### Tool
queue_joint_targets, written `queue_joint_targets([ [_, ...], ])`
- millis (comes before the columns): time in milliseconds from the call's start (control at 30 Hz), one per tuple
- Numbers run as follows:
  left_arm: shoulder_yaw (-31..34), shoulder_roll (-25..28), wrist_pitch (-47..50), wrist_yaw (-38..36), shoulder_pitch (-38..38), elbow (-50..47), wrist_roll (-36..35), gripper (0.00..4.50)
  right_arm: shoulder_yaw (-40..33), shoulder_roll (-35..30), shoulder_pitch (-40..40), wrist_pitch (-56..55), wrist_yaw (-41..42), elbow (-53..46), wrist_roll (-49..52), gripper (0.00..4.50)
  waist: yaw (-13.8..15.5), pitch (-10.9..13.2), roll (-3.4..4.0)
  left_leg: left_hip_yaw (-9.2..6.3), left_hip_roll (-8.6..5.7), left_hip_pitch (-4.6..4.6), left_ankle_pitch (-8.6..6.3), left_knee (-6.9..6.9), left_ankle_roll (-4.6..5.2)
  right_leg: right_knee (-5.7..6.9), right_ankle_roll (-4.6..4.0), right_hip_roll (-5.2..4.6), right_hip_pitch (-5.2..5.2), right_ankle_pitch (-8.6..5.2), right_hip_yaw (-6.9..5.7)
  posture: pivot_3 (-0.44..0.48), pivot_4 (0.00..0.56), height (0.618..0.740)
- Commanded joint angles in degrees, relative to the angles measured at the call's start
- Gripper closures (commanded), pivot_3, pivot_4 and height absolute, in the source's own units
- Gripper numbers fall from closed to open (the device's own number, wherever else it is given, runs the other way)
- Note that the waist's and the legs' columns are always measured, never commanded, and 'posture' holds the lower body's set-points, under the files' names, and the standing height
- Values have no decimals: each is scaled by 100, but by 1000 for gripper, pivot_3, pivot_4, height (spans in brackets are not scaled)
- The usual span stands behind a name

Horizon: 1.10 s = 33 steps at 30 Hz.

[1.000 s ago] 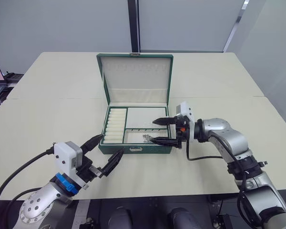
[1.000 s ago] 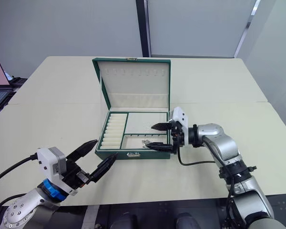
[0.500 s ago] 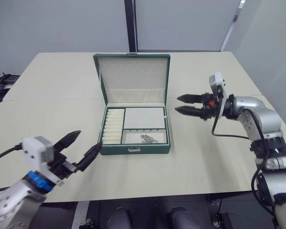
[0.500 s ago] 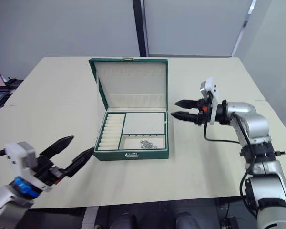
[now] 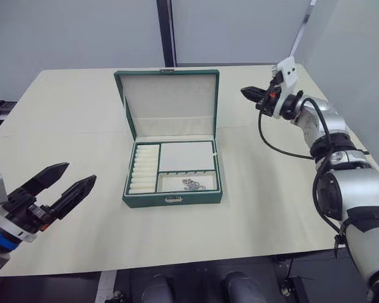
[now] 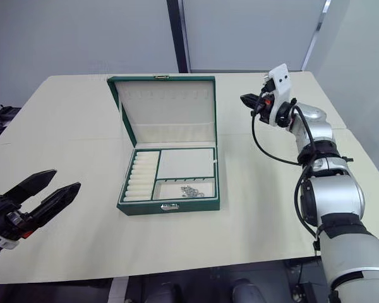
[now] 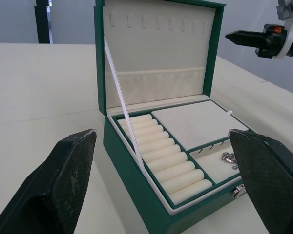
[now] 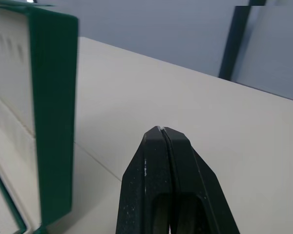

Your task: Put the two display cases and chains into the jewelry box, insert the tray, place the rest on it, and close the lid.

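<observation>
- Dark green and cream-lined, the jewelry box [image 5: 172, 170] sat open at the centre of the frame on the pale table [image 5: 271, 189], its small metal latch facing the bottom edge.
- The lid [image 5: 169, 104] stood upright behind it, toward the top of the frame, with a row of small hooks along its upper inside edge and a pocket band lower down.
- The tray [image 5: 174, 174] lay inside the box: ribbed ring rolls down its left side, a flat cream panel at upper right, a small compartment at lower right.
- A cluster of silver jewelry [image 5: 191, 184] rested in that lower right compartment, near the latch.
- No brand, label or writing could be read on the box or the lining.
- The right gripper [image 5: 247, 93] hung in the upper right of the frame, beside the lid's right edge and apart from it, fingers pressed together on nothing.
- The left gripper [image 5: 60, 184] was at the lower left, well apart from the box, fingers spread wide and empty.
</observation>
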Motion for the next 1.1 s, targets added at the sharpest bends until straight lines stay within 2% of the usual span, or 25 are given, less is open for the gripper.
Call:
queue_joint_targets([
  [33,408,147,24,-43,19,-174,-237,0,-207,163,-375,-386,-198,137,-131,4479,-10,1,1,-1,0,0,0,0,0,1,0,0,0,0,-1,0,150,740],
  [233,804,281,143,83,12,-182,-533,0,-272,570,-514,-616,-71,212,-299,4479,-63,2,3,-3,1,0,0,-4,-1,5,0,1,0,0,-4,0,150,740],
  [600,753,264,231,170,41,-244,-525,0,-349,875,-671,-628,175,283,-452,4479,-101,3,4,-7,1,0,0,-5,-2,16,0,0,2,0,-9,0,150,740],
  [733,723,282,246,202,23,-236,-513,0,-356,881,-631,-576,690,247,-430,4479,-131,3,5,-6,1,0,0,-5,-2,16,0,1,2,0,-8,0,150,740],
  [1100,652,330,349,173,-59,-161,-475,0,-266,732,-369,-121,2809,-131,-365,4479,-177,4,6,-6,3,2,1,-4,-2,17,0,3,3,0,-8,0,150,740],
])
